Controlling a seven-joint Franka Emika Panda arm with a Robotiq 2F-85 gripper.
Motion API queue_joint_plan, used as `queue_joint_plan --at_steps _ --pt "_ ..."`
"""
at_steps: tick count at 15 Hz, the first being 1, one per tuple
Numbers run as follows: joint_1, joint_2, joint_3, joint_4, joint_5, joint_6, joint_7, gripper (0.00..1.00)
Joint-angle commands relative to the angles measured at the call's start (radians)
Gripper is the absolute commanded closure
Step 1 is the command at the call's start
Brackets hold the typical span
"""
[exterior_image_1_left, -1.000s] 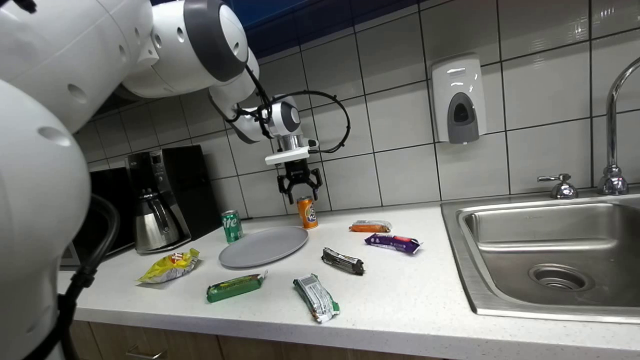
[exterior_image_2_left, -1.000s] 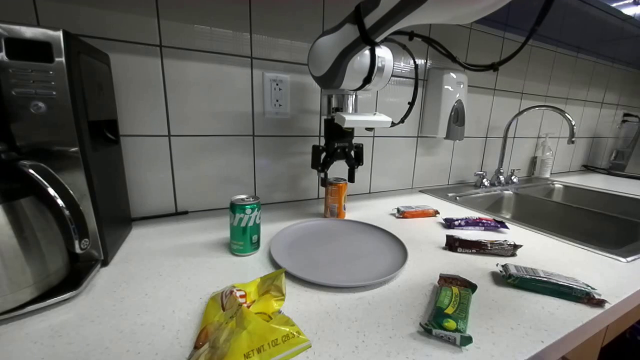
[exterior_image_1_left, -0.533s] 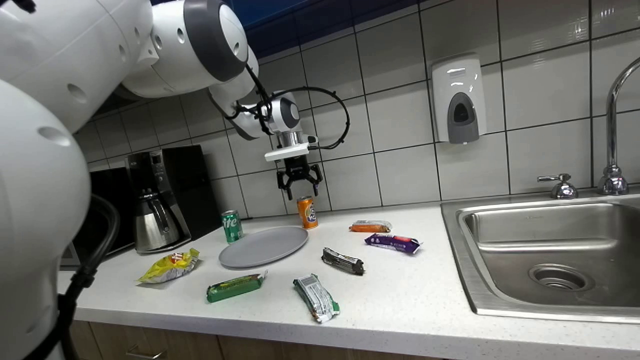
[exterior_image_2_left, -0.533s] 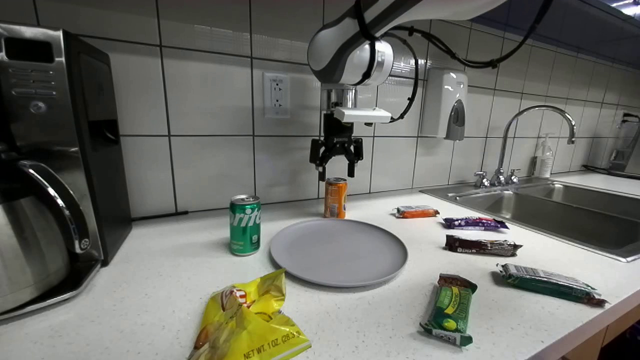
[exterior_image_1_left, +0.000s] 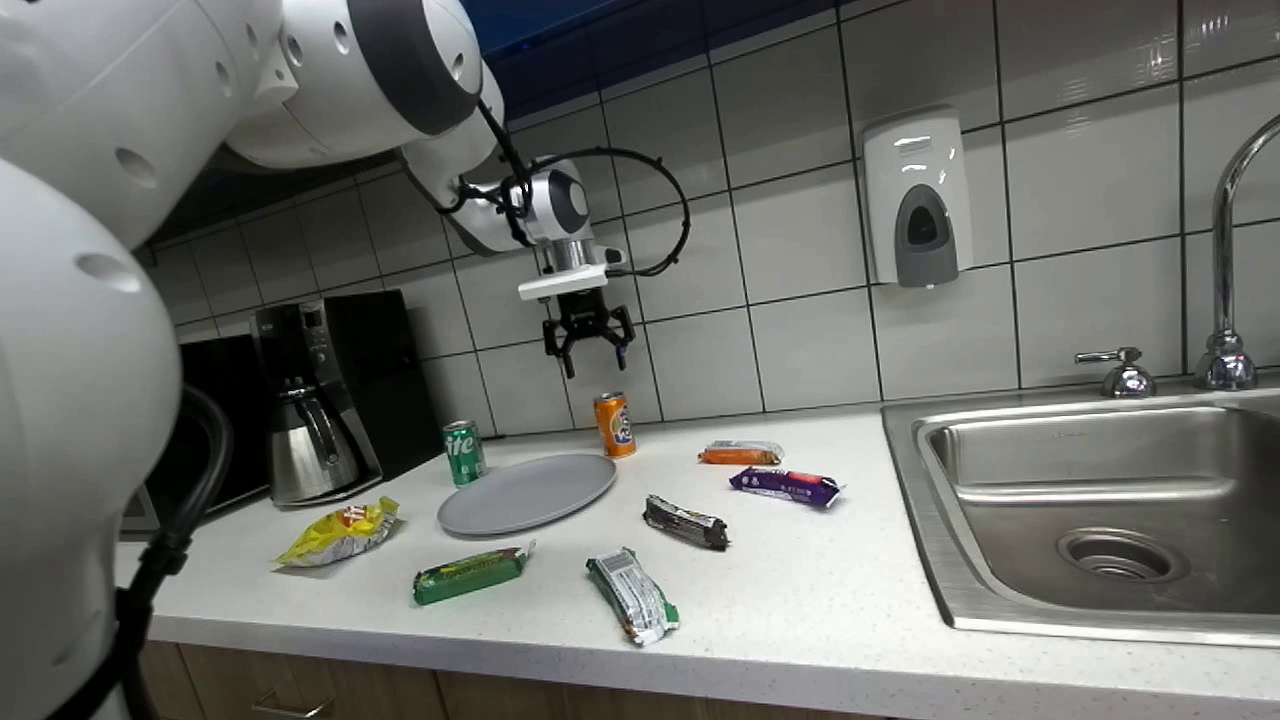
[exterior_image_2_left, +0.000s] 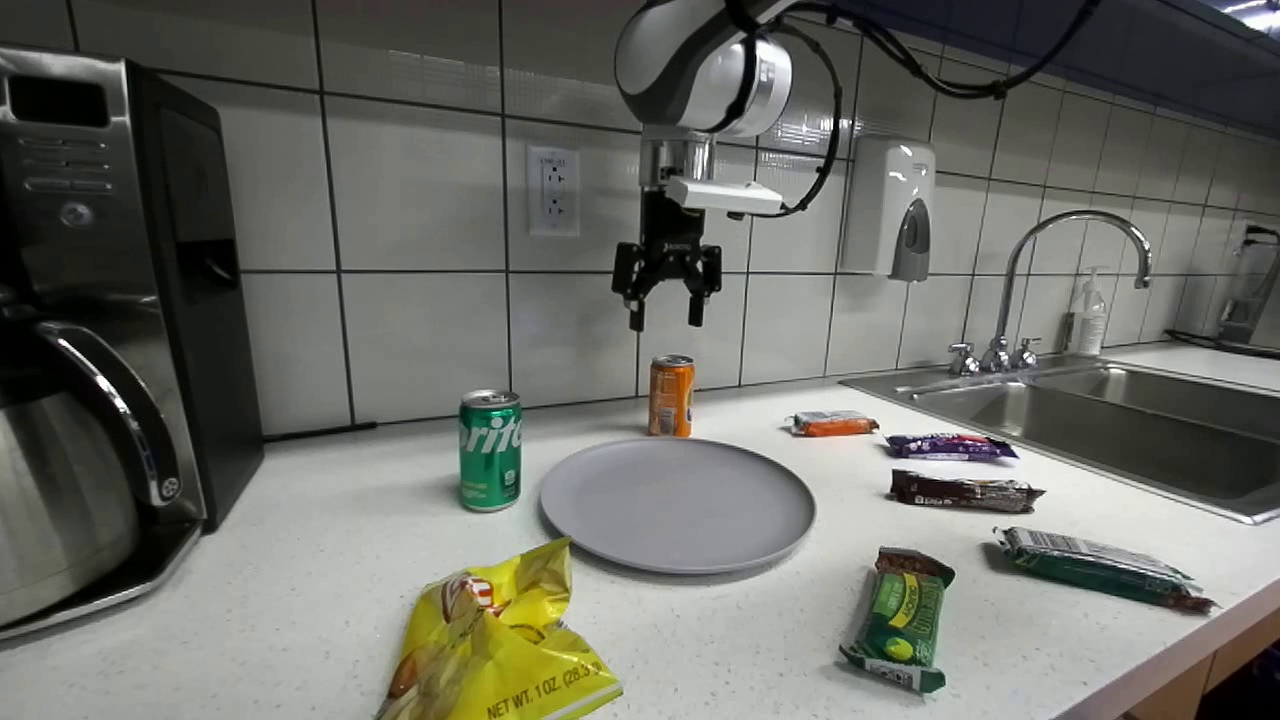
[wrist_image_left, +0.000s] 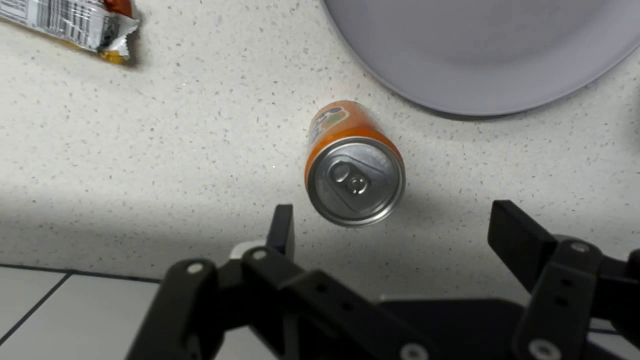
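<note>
One tabletop (exterior_image_2_left: 330, 560) carries a grey plate (exterior_image_2_left: 677, 506) (landmark). Hand (exterior_image_2_left: 666, 322): spread wide, holding nothing, well above and to one side of the plate. Orange can (exterior_image_2_left: 671, 397): upright, same side, just beside the plate, not touching. Judged risk: off-centre lowering could catch the can's rim and tip it over.

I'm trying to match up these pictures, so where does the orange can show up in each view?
In an exterior view: orange can, just left of center, gray plate at its lower left.
In an exterior view: orange can, just right of center, gray plate below it.
In the wrist view: orange can, near the middle, gray plate at its upper right.
Shared landmark: the gray plate.
</note>
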Motion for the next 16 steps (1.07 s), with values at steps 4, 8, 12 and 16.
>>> queue_joint_plan --at_steps 4,8,12,16 --pt "-0.029 -0.148 0.028 -0.165 0.027 0.012 -0.038 0.00" --pt "-0.040 -0.217 0.022 -0.252 0.024 0.027 -0.031 0.00" --pt "-0.055 -0.277 0.018 -0.336 0.025 0.035 -0.025 0.00" --pt "-0.069 -0.321 0.013 -0.413 0.025 0.041 -0.019 0.00"
